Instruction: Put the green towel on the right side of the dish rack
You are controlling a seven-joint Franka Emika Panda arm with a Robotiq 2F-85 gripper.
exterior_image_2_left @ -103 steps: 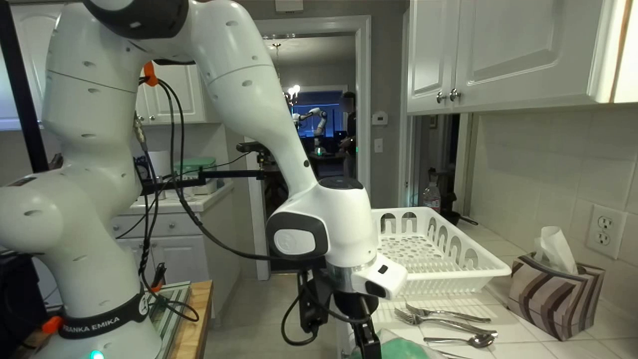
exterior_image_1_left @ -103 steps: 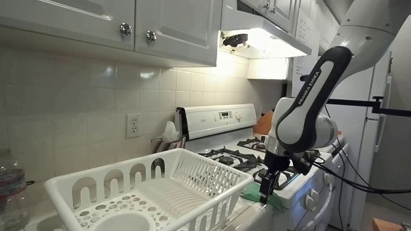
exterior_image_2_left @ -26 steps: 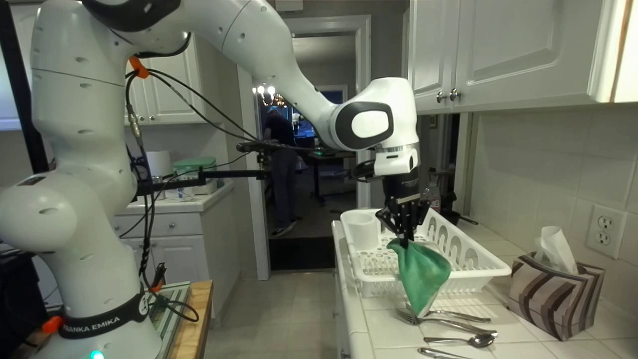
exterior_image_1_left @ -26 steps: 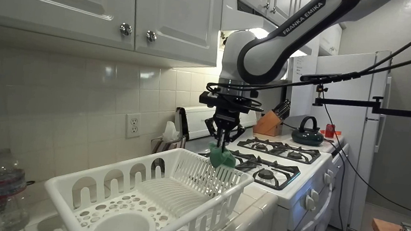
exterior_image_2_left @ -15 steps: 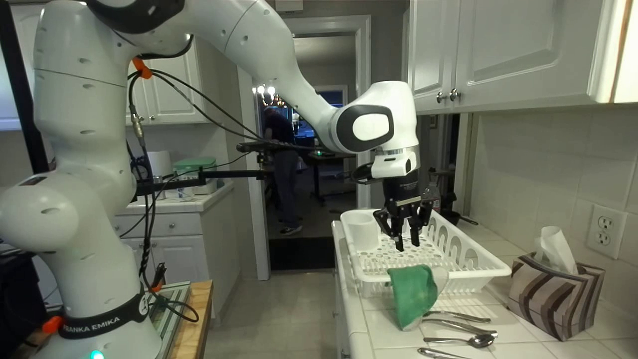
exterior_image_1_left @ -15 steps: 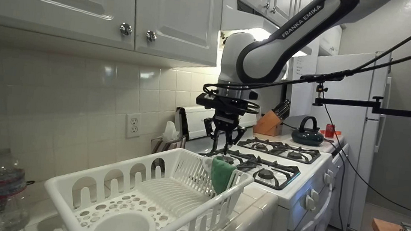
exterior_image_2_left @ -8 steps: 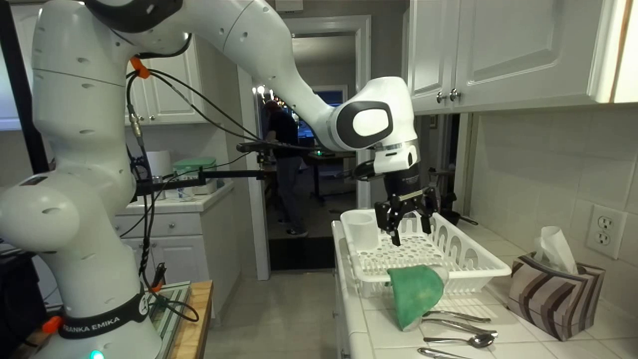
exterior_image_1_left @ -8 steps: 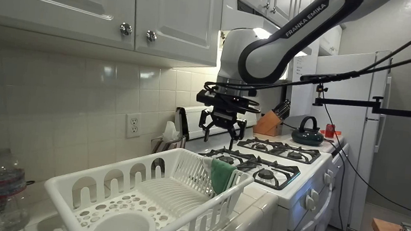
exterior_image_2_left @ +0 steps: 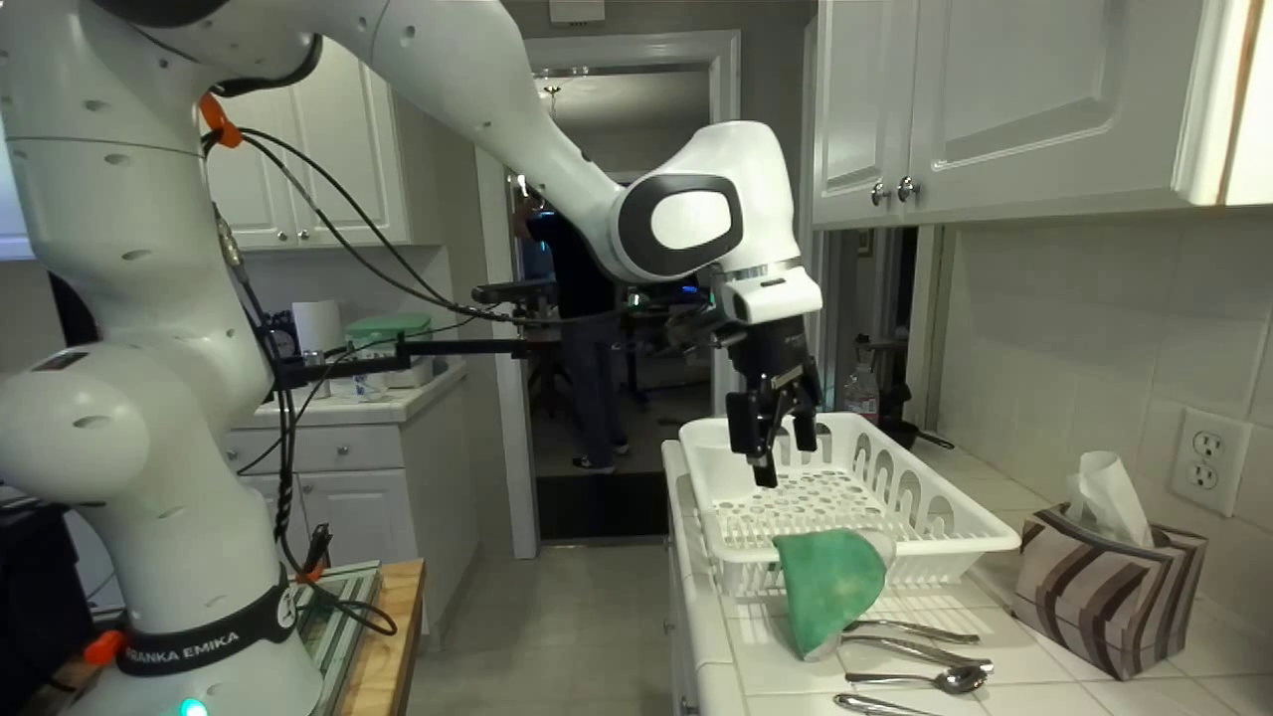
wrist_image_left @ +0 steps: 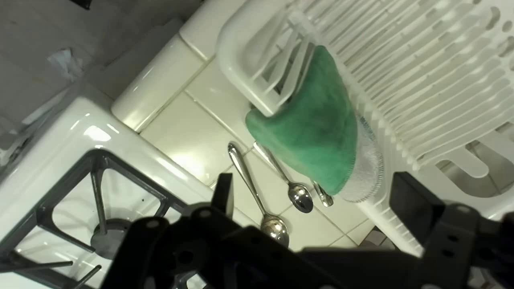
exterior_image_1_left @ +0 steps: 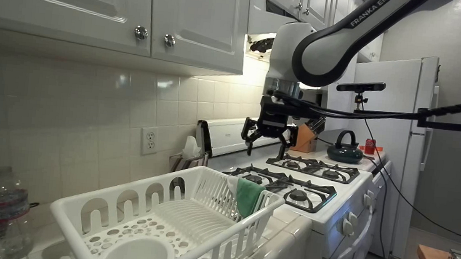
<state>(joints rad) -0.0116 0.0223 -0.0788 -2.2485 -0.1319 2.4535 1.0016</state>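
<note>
The gripper hangs raised, fingers spread wide w/ just air betw. them. Take it as clock ctr. in an exterior view: the green towel is at approx. 6 o'c., apart from it, draped over the end rim of the dish rack, the end next to the stove, rack's own 2 o'c. Part hangs inside, part outside, pale corner showing.

Wrist view, towel as ctr.: most of the rack at approx. 2, two spoons at 7 on the tile counter, one more utensil partly under the hem, a burner at 8. Can't tell if the towel touches any of the metal.

A bit farther out, gripper as ctr. again, in an exterior view: striped tissue box at approx. 9; knife block at 2, partly hidden behind the gripper; kettle at 3, red can just beyond it. Clear bottle at 8, by the rack's other end. Cables run across at 2, in front of the fridge. Farthest off, in an exterior view, a person stands at 10 beyond the door frame, partly blocked by the arm.
</note>
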